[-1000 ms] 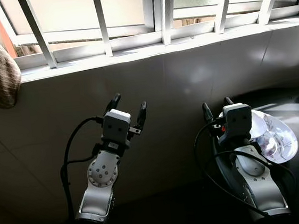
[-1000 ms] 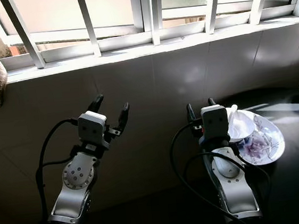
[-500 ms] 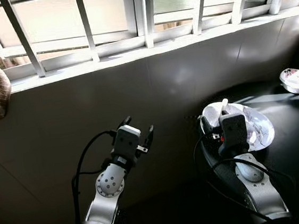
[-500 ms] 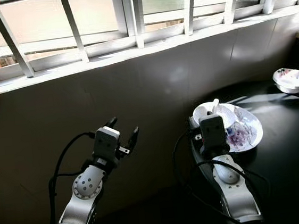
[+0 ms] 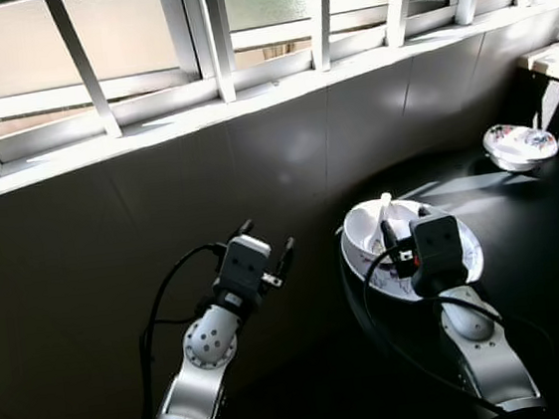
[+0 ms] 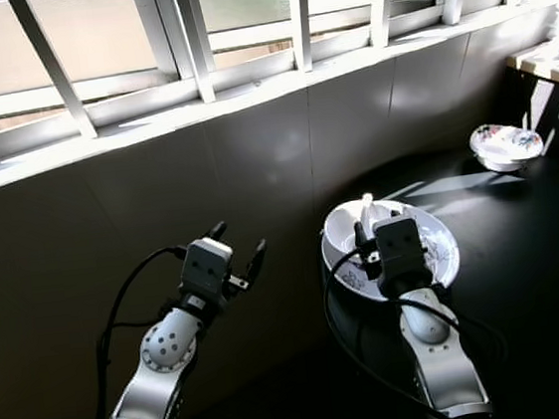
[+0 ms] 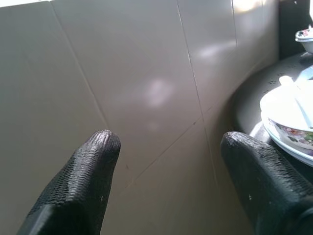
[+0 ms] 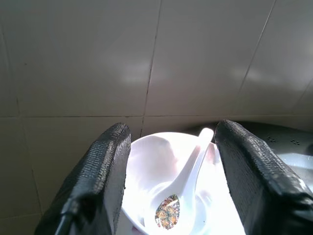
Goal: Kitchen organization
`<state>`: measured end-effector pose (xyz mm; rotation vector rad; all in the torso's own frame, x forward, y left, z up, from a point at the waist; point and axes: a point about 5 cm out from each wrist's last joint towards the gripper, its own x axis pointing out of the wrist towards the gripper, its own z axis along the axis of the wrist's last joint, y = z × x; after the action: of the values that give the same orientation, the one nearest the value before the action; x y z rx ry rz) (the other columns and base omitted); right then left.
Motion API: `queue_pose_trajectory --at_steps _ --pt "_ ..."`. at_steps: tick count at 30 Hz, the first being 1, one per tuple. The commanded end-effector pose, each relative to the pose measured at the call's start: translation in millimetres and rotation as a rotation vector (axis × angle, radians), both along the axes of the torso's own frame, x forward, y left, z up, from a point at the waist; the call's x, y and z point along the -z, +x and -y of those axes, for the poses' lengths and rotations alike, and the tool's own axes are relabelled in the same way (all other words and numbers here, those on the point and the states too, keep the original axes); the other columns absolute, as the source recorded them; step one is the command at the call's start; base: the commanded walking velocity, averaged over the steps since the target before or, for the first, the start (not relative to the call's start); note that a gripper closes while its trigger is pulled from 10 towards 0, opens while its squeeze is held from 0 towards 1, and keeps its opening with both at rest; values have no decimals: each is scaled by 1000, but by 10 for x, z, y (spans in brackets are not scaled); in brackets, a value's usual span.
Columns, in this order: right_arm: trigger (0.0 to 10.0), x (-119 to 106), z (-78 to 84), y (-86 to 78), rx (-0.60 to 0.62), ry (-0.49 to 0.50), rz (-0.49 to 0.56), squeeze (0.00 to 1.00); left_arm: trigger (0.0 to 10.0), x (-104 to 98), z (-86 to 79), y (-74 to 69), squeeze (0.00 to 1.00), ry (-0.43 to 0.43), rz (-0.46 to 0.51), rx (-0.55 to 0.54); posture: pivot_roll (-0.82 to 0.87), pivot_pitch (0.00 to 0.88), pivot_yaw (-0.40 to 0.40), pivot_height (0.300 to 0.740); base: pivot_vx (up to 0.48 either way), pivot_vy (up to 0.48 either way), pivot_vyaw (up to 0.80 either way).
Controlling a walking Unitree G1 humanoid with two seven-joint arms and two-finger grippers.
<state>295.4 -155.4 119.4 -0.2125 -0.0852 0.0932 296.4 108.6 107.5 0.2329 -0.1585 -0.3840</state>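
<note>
Spoon (image 8: 188, 188) first: it is white, with a painted flower in its scoop, and it lies in a small white bowl (image 8: 151, 161); that bowl sits on a flowered plate (image 5: 464, 250) on the dark round table (image 5: 553, 241), right by the tiled wall (image 5: 206, 177); from where I look, the plate is at about 3 o'clock, in front of my right arm.

My right gripper (image 8: 171, 161) hangs over the bowl with its fingers (image 8: 105, 171) spread wide, holding nothing; the spoon handle points up between them toward 12 o'clock.

My left gripper (image 7: 168, 147) is also spread wide and holds nothing; it points at the bare wall, off at 9 o'clock from the plate.

I think these dishes are hard, smooth and easy to break; they look slippery, so a loose pinch could let them slide; I would take the spoon by the middle of its handle, or pinch the bowl by its rim, and lift slowly.

A second small flowered bowl (image 5: 519, 142) sits well apart at about 2 to 3 o'clock.
</note>
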Motion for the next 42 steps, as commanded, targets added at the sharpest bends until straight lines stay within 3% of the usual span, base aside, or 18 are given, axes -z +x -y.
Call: queue_pose_trajectory --at_steps 1,14,19,22,26,28,29,38,42 --pt "10000 -24 75 -8 19 -9 12 0 10000 -6 63 -17 0 -19 10 23 18 0 28 740 0 0 0" --pt "10000 -77 221 133 27 60 -35 0 10000 -7 67 -6 0 -19 11 24 17 0 33 740 0 0 0" --pt "10000 -179 347 343 61 110 -65 0 10000 -17 73 0 0 -25 17 27 26 0 24 740 0 0 0" --pt "10000 -203 326 356 56 111 -59 0 10000 -23 63 -4 0 -26 23 21 28 0 23 740 0 0 0" --pt "10000 -236 176 307 -5 58 -11 0 10000 -62 34 -13 0 -45 48 3 32 0 21 740 0 0 0" --pt "10000 -208 -14 214 -95 -13 29 0 10000 -75 26 -14 0 -53 56 1 32 0 21 740 0 0 0" --pt "10000 -185 -58 183 -117 -1 30 0 10000 -78 27 -13 0 -53 58 2 32 0 21 740 0 0 0" --pt "10000 -179 -56 159 -118 38 28 0 10000 -98 23 0 0 -58 65 4 25 0 28 740 245 0 -178" --pt "10000 -230 -74 146 -150 -4 68 0 10000 -102 39 2 0 -61 69 9 22 0 29 740 280 0 -200"
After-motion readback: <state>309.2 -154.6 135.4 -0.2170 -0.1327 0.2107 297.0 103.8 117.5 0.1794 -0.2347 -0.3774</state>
